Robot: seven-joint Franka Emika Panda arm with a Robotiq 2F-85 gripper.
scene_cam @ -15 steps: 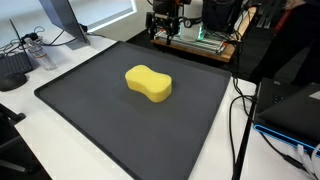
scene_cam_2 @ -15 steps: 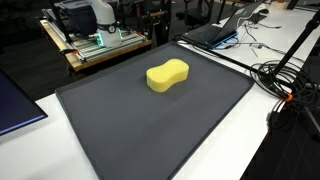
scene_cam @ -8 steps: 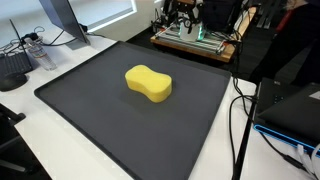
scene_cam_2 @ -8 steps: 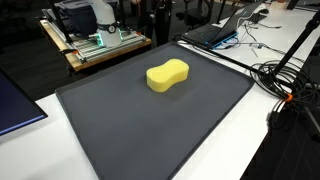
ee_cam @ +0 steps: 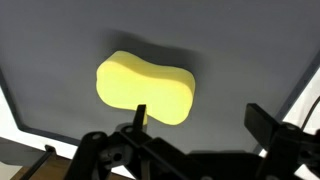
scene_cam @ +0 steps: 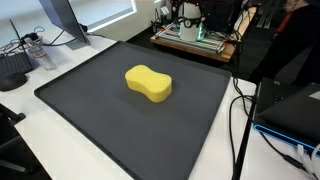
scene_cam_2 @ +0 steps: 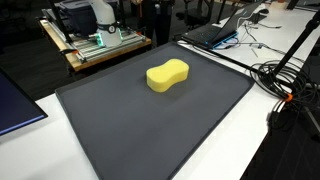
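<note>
Tool: in the wrist view the gripper is released. Its two fingers stand wide apart with bare mat and part of the sponge showing between them. Nothing is grasped and nothing touches either finger.

Item under inspection: a yellow sponge, waisted in the middle like a peanut. In the wrist view it lies flat beyond the fingers, partly off to the side of the open gap, and the tip of one finger overlaps its near edge in the picture. I cannot tell from this view how high the tool stands above it.

Position: in both exterior views the sponge rests on a dark mat that covers most of the white bench. It sits around the middle of the mat, somewhat nearer the bench's far edge than its near edge, and well apart from every mat corner. It lies alone, with no other item on the mat.

Surroundings: a wooden platform carrying the robot arm's green-lit base stands just past the far edge of the mat. In an exterior view, a bundle of cables lies on the bench along one side edge, clear of the mat, and a laptop sits near a far corner. In an exterior view, a monitor foot stands at the other far corner.
</note>
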